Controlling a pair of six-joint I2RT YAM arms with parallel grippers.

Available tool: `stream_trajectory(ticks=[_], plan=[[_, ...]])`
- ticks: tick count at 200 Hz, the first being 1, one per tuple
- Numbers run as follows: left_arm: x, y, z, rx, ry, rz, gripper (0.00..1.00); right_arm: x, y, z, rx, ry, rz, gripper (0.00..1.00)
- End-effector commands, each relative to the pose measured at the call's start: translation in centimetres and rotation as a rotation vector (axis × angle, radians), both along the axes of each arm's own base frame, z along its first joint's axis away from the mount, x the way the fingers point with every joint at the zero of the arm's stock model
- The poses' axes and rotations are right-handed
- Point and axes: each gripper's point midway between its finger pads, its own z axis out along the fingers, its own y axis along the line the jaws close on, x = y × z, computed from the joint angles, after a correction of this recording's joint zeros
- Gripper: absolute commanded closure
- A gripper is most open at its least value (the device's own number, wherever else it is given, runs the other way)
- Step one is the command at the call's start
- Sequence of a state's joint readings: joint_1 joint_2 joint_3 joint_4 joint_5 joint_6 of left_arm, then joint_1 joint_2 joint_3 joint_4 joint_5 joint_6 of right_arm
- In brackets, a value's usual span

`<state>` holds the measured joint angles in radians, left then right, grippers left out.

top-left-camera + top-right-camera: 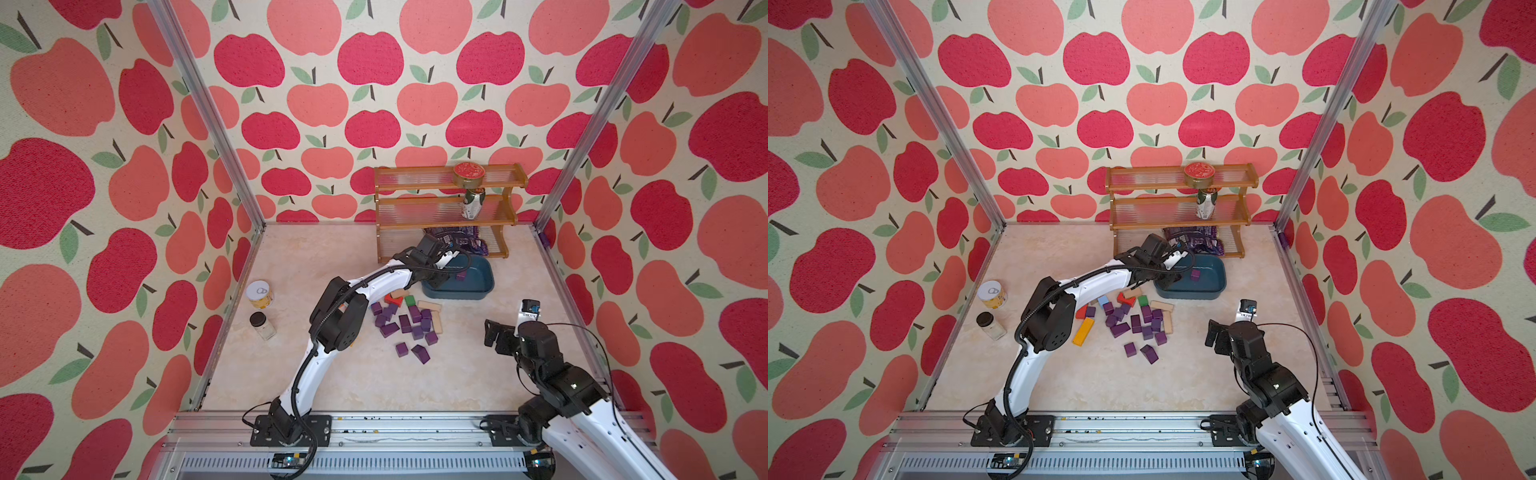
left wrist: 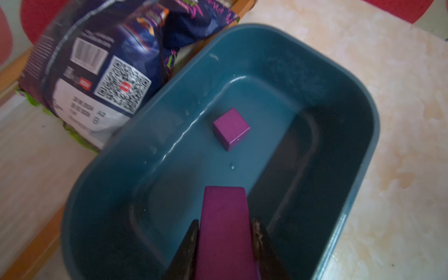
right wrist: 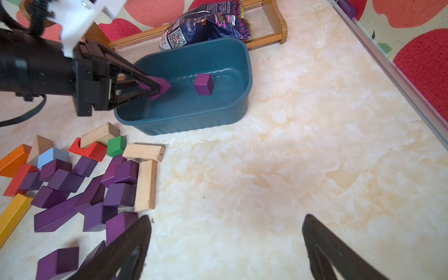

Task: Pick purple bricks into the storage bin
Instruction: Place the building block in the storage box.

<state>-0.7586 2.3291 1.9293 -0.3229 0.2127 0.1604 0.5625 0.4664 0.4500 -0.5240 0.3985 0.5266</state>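
My left gripper [image 2: 225, 224] is shut on a purple brick [image 2: 225, 213], which hangs over the left end of the teal storage bin [image 2: 339, 109]. The right wrist view shows this grip [image 3: 157, 88] above the bin [image 3: 194, 118]. One purple cube [image 2: 231, 128] lies on the bin floor and shows in both top views [image 1: 460, 275] [image 1: 1195, 274]. Several loose purple bricks [image 1: 405, 324] [image 1: 1138, 324] [image 3: 84, 189] lie on the table in front of the bin. My right gripper [image 3: 225, 218] [image 1: 498, 332] stands open and holds nothing, to the right of the pile.
A wooden shelf rack [image 1: 446, 208] stands behind the bin with a tin, a can and a snack bag [image 1: 457, 239]. Red, green, tan and yellow blocks [image 1: 1083, 331] mix with the pile. A can [image 1: 259, 294] and a jar [image 1: 262, 325] stand at the left.
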Motion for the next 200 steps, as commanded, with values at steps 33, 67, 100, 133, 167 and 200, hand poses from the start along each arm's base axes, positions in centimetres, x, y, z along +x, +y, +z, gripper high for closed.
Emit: stream_trajectory(ticks=[33,67,100,133,167,200], plan=[[1.9,0.3,-0.4,0.009,0.012,0.027,0.84,0.0,0.0,-0.7,0.021,0.003,-0.011,0.01],[2.7,0.6,0.0,0.015,-0.023,0.061,0.63,0.0,0.0,-0.9,0.009,0.007,-0.008,0.01],[2.6,0.6,1.4,-0.01,-0.053,0.058,0.54,0.0,0.2,-0.9,0.01,-0.004,0.013,0.01],[2.4,0.7,2.4,-0.017,-0.071,0.064,0.48,0.0,0.2,-0.9,0.011,-0.008,0.014,0.01],[1.5,0.5,4.6,-0.048,-0.109,0.059,0.41,-0.1,0.6,-1.2,0.02,0.0,0.033,0.01],[1.4,1.4,6.9,-0.08,-0.154,0.111,0.34,-0.2,1.6,-0.7,0.059,-0.019,0.086,0.01]])
